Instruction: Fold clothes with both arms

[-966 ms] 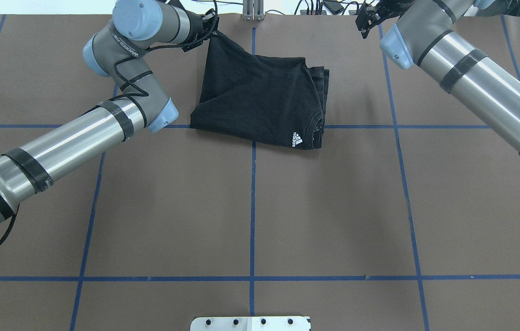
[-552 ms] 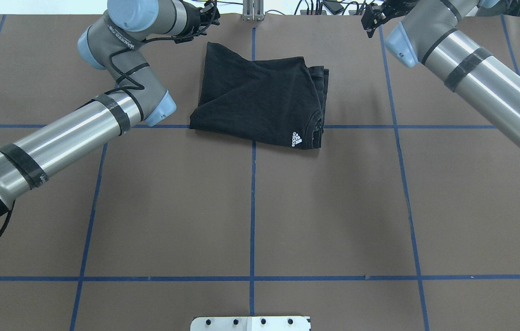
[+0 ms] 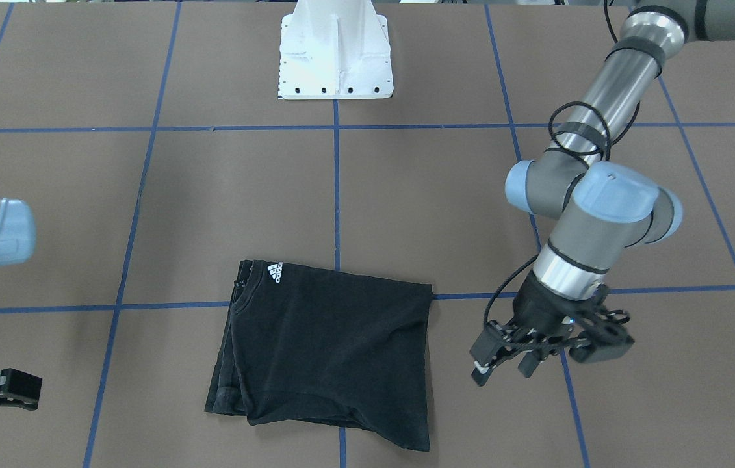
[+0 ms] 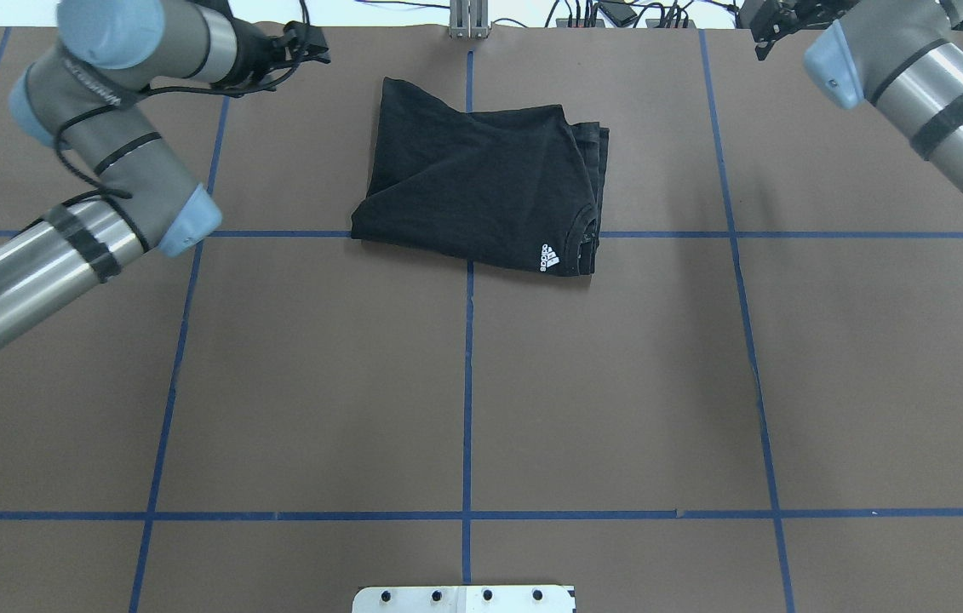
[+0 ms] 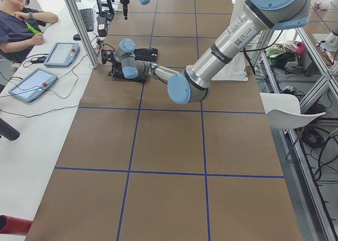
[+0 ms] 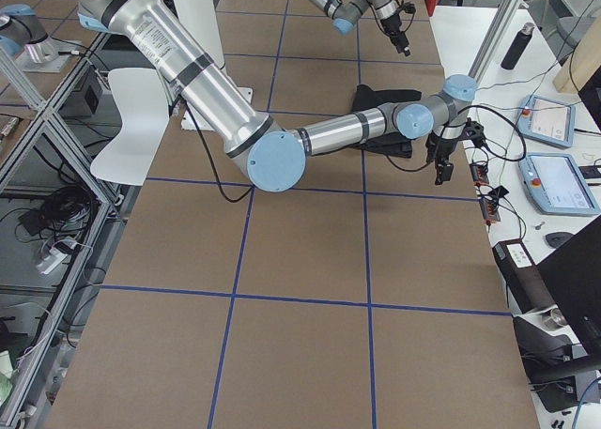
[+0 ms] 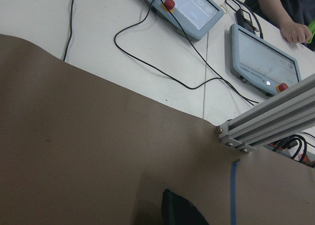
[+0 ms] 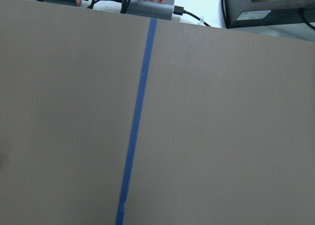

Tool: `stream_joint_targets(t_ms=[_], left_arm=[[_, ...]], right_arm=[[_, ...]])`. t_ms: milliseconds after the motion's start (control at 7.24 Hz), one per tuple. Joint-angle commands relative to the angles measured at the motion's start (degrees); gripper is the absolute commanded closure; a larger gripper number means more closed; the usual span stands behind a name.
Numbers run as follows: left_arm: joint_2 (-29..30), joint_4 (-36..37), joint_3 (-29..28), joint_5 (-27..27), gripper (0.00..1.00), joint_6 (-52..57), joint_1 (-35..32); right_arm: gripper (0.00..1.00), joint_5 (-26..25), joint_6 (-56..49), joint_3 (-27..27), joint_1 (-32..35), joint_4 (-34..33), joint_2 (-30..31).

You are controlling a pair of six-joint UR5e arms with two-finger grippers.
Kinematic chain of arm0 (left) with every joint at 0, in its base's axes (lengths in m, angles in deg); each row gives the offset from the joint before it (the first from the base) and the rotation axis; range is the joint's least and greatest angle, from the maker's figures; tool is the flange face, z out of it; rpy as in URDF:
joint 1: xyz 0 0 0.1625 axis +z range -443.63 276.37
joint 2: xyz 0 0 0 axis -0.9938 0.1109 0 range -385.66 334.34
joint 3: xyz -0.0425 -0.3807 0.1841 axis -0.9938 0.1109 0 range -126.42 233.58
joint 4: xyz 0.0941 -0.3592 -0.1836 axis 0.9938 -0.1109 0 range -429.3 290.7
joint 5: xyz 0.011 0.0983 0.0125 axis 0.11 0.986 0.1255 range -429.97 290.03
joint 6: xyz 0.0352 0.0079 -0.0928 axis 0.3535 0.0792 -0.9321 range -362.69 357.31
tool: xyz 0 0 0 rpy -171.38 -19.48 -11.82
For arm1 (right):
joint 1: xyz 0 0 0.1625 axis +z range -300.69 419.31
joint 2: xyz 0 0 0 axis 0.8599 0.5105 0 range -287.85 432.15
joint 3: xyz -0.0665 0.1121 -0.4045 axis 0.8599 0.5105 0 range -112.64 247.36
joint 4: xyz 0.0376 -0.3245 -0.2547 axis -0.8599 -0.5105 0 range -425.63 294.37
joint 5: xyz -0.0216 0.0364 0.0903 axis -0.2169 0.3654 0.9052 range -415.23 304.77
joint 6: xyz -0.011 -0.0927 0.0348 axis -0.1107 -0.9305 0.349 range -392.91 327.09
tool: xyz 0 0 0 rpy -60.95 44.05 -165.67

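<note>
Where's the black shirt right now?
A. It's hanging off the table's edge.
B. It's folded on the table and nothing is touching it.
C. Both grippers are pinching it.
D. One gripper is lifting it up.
B: the shirt lies folded on the table, with the left gripper and right gripper off to its sides, apart from it.

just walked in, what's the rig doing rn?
Shirt folding. The black T-shirt lies folded on the table, and neither hand is touching it. The left hand hangs open and empty just beside the shirt. The right hand is off near the table's far edge, well clear of it.
</note>
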Motion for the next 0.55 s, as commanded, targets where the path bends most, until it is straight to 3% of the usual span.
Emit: stream_joint_targets(t_ms=[0,138,414], left_arm=[[-13.52,11.17,17.66,-0.69,0.0,12.0,-2.1],[-20.53,14.98,25.22,-0.69,0.0,20.69,-3.76],[-32.41,17.13,34.14,-1.56,0.0,36.77,-6.4]], right_arm=[[0.0,0.75,-1.17,-12.88,2.22,0.06,13.64],[0.0,0.84,-1.25,-19.11,3.02,0.15,20.32],[0.0,2.05,-1.26,-28.89,5.12,-0.03,30.71]])
